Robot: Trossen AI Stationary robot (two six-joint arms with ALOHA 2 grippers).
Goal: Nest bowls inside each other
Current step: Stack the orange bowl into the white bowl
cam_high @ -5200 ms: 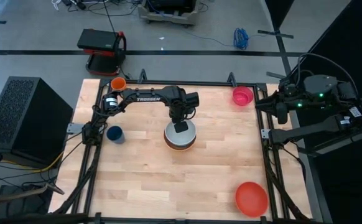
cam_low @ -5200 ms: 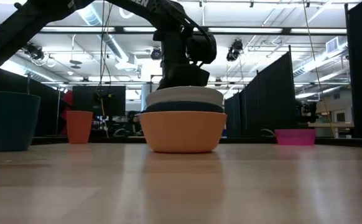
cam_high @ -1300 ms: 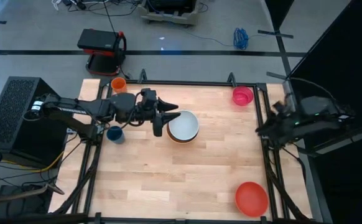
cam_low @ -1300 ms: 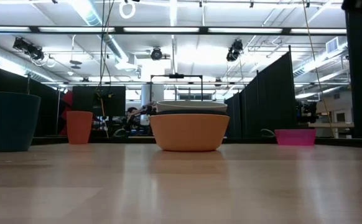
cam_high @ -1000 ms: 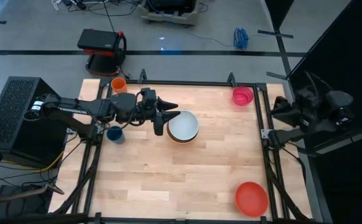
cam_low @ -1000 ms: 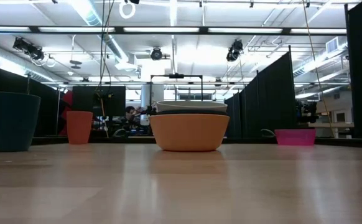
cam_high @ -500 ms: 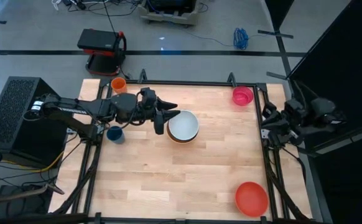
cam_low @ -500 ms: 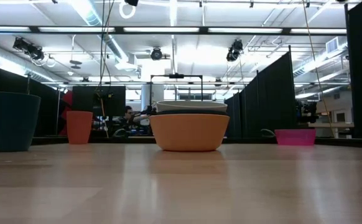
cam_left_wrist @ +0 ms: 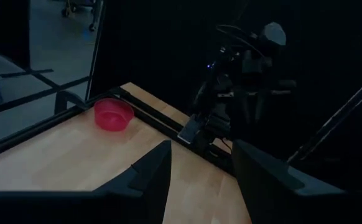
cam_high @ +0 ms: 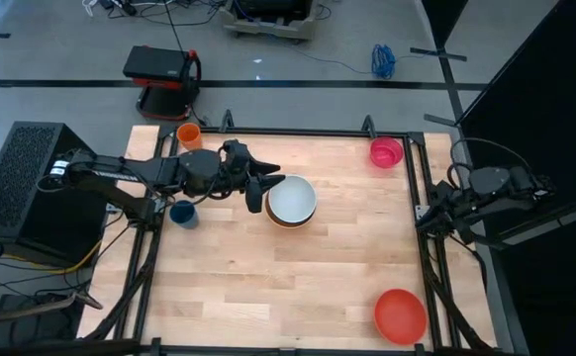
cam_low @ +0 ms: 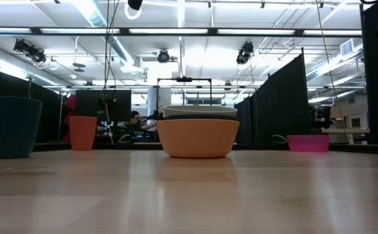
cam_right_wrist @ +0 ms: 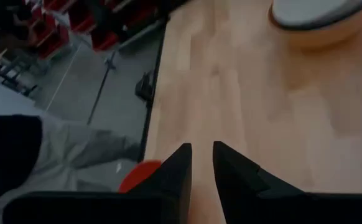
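A white bowl [cam_high: 292, 198] sits nested in a dark teal bowl, which sits in an orange bowl [cam_low: 197, 138]; the stack stands on the table's middle. The pink bowl [cam_high: 386, 152] rests at the far right corner and the red bowl [cam_high: 400, 315] at the near right corner. My left gripper [cam_high: 268, 186] hovers open just left of the stack, above the table, with nothing between its fingers [cam_left_wrist: 199, 168]. My right gripper [cam_high: 429, 216] hangs at the table's right edge, tipped down toward the wood. Its fingers [cam_right_wrist: 201, 168] stand a narrow gap apart with nothing between them.
A small orange cup [cam_high: 188, 133] stands at the far left corner and a dark blue cup [cam_high: 182, 213] near the left edge, beside my left arm. A black metal frame [cam_high: 419, 247] runs along the table's edges. Bare wood lies between the stack and the red bowl.
My right arm has sunk at the table's right edge, and its gripper has tipped downward toward the table. My left gripper has risen away from the stack, and the bowls have stayed about where they were.
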